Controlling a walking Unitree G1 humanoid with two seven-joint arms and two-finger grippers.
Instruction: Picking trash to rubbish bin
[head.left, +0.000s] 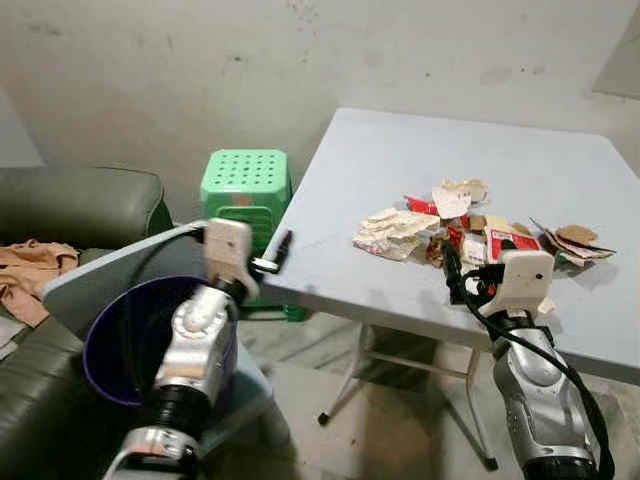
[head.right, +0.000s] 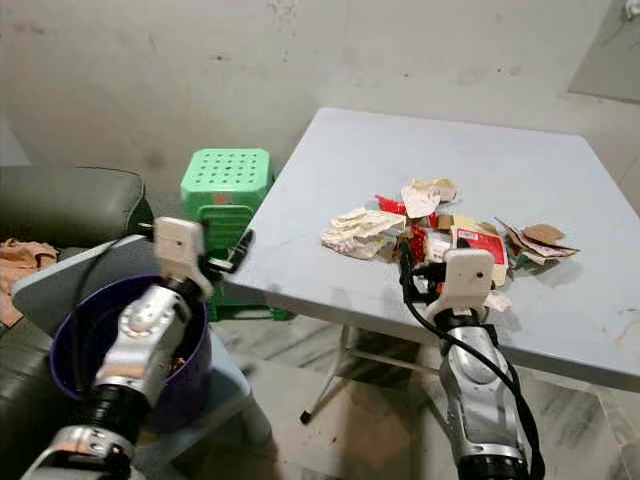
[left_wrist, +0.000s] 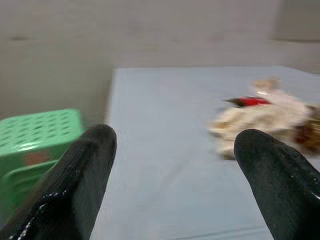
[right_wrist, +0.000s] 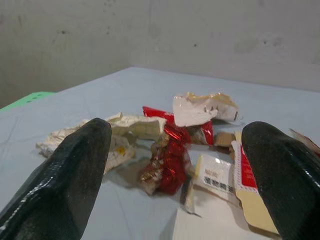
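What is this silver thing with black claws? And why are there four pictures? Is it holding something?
It's a robot that tidies homes. Two pictures come from cameras in its head, looking down at its arms. The other two come from cameras on its wrists, peeking between its black fingers. Its left hand is at the corner of the grey table, above a purple bin. Its right hand is at a pile of torn wrappers and paper scraps. Both hands are open and hold nothing.
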